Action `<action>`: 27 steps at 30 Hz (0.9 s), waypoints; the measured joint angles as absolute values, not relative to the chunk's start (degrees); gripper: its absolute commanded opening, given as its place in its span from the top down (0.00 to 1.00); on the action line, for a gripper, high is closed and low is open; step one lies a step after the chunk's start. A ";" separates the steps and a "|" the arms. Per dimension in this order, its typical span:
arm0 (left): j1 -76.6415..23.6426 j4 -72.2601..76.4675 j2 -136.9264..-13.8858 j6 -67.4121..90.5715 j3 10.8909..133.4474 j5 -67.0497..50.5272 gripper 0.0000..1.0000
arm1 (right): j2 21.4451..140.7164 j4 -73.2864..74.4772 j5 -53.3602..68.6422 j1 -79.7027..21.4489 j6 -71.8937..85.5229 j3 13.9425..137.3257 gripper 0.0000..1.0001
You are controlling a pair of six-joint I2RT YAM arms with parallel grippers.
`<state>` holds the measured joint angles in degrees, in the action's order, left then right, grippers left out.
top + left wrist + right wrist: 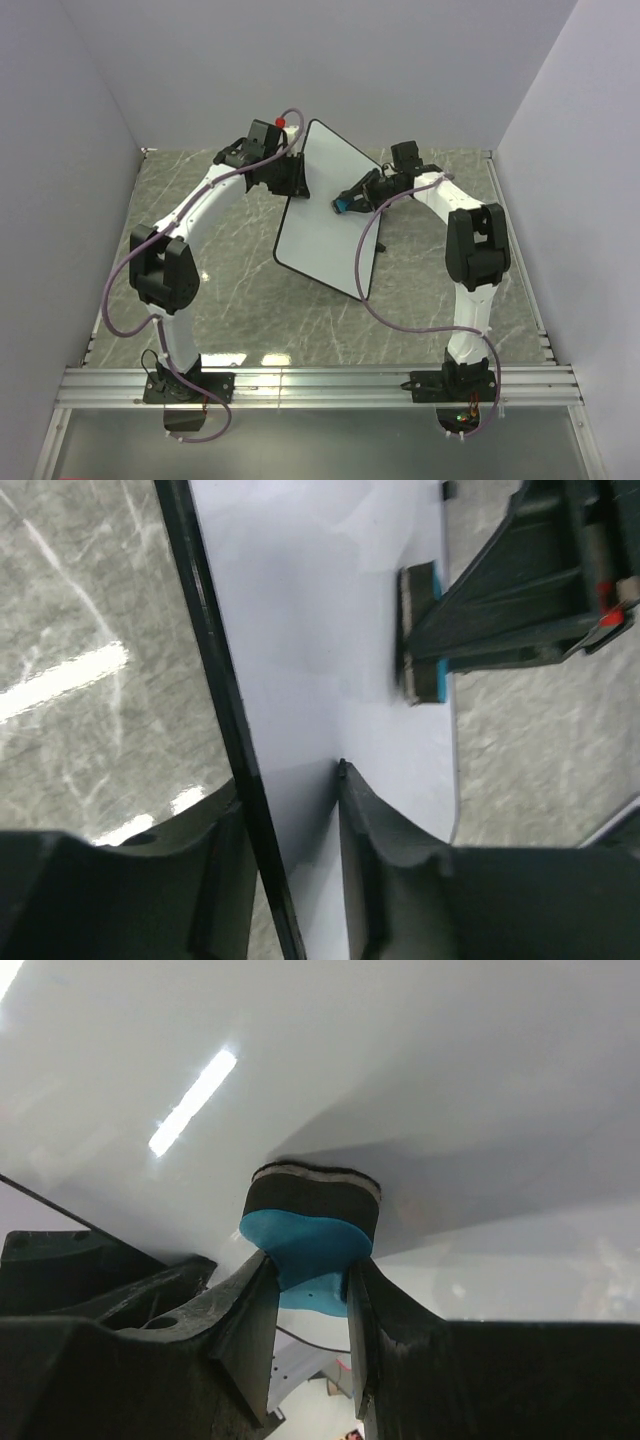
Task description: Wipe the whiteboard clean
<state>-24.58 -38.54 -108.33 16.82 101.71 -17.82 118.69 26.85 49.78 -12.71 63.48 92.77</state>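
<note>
The whiteboard (325, 225), white with a thin black frame, stands tilted on its edge in the middle of the table. My left gripper (297, 180) is opening at its left edge; in the left wrist view the fingers (288, 795) have the black frame and white face (320, 630) between them. My right gripper (352, 200) is shut on a small blue eraser (342, 207). The eraser's dark felt pad (312, 1195) presses flat against the board's face (420, 1070), and the blue block sits between my right gripper's jaws (312, 1275). The left wrist view shows the eraser (420, 630) on the board near its right edge.
The grey marbled tabletop (230, 290) lies under the board. White walls close in at the left, back and right. A metal rail (320, 385) runs along the near edge by both arm bases. A purple cable (400, 315) hangs from the right arm in front of the board.
</note>
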 measured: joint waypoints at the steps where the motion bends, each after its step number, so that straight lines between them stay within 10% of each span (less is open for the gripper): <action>1: -24.71 -39.18 -108.53 16.43 102.00 -17.50 0.59 | 118.61 27.05 49.60 -12.36 63.09 92.31 1.00; 9: -25.43 -41.78 -111.74 14.17 104.44 -14.92 0.40 | 118.54 28.32 49.17 -10.66 60.71 92.12 1.00; 14: -27.33 -44.56 -113.36 13.91 105.25 -15.11 0.00 | 118.54 28.80 49.19 -10.13 59.86 92.12 1.00; 27: -25.54 -43.68 -112.27 16.43 106.74 -13.02 0.01 | 118.54 29.93 49.34 -7.60 57.93 92.64 1.00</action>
<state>-25.54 -43.68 -112.27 16.43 106.74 -13.02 118.54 29.93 49.34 -7.60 57.93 92.64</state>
